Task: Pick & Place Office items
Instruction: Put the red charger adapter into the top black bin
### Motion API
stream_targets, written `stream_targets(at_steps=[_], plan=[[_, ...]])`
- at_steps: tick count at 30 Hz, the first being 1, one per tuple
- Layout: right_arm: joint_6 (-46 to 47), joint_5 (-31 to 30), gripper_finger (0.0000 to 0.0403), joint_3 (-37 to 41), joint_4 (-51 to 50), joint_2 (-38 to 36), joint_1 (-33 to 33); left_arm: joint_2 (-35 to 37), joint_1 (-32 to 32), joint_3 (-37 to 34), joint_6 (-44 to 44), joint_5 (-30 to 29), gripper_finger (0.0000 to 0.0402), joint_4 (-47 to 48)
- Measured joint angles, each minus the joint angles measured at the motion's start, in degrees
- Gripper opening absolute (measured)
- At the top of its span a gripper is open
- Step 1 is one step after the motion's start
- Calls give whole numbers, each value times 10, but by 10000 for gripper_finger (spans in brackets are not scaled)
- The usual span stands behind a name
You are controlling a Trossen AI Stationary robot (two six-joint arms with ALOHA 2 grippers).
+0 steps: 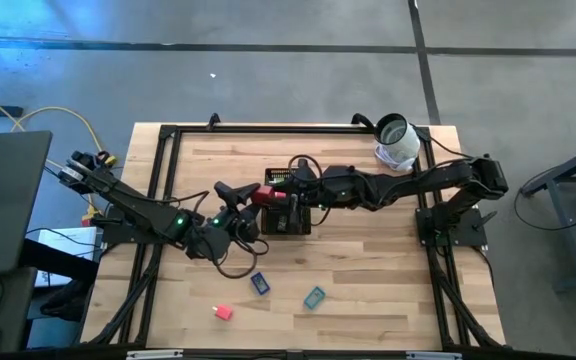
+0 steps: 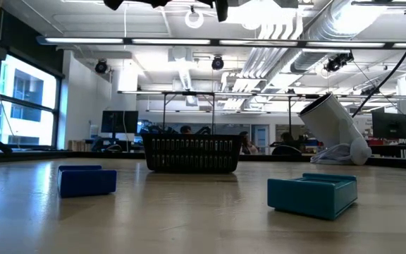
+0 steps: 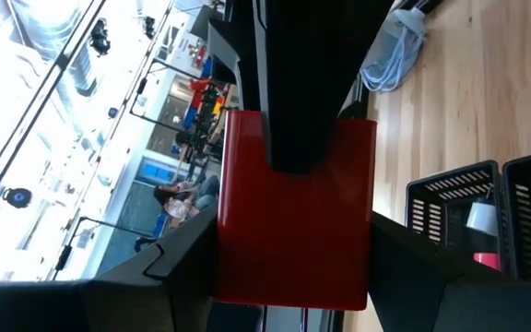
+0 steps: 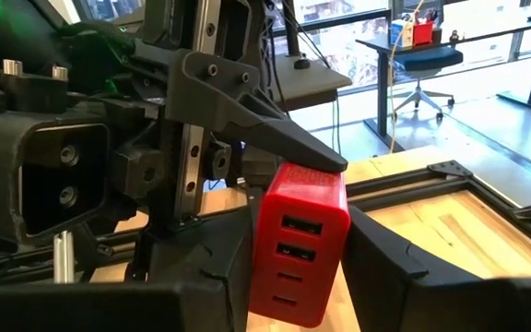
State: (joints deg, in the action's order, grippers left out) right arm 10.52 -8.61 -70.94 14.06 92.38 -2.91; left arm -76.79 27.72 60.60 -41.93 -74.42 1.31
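A red blocky charger [image 1: 266, 193] with ports on one face [image 4: 295, 242] is up in the air over the black mesh tray [image 1: 290, 222]. My left gripper [image 1: 253, 196] reaches it from the table's left and my right gripper [image 1: 286, 190] from the right, each shut on it. On the table near the front edge lie a blue piece [image 1: 260, 283] [image 2: 87, 180], a teal piece [image 1: 314, 297] [image 2: 314, 194] and a small red-and-white piece [image 1: 222, 313]. The left wrist view shows a white and red piece [image 3: 482, 226] inside the tray. My left gripper pinches the red charger between its two fingers [image 3: 178, 272], on two opposite sides [image 3: 233, 231], coming level from the table's left. The charger is lifted clear of the table and tray. My right gripper pinches the same charger on its other pair of sides [image 4: 270, 267], its fingers [image 4: 385, 263] coming level from the table's right and crossing the left gripper's finger [image 4: 279, 138]. The ported face points at the right wrist camera.
The tray [image 2: 192, 154] stands at the table's middle. A white-and-grey roll [image 1: 396, 140] [image 2: 333, 130] leans at the far right corner. Black frame rails [image 1: 158, 190] run along the table's sides. Cables trail under the left arm [image 1: 230, 262].
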Motion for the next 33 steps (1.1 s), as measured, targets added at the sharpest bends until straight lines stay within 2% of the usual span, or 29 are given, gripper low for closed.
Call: stream_targets(at_steps=[9, 20, 26, 33], plan=[[2, -1, 125, -1, 5, 0, 3, -1, 2, 0, 0, -35, 223, -48], [-23, -8, 110, 0, -4, 0, 6, 0, 12, 0, 24, -36, 300, -102], [-20, -6, 110, 3, -17, 2, 17, 2, 24, 3, 34, -13, 304, -110], [-19, -15, 109, 3, -40, 3, 28, 2, 59, 2, 32, -26, 305, -110]])
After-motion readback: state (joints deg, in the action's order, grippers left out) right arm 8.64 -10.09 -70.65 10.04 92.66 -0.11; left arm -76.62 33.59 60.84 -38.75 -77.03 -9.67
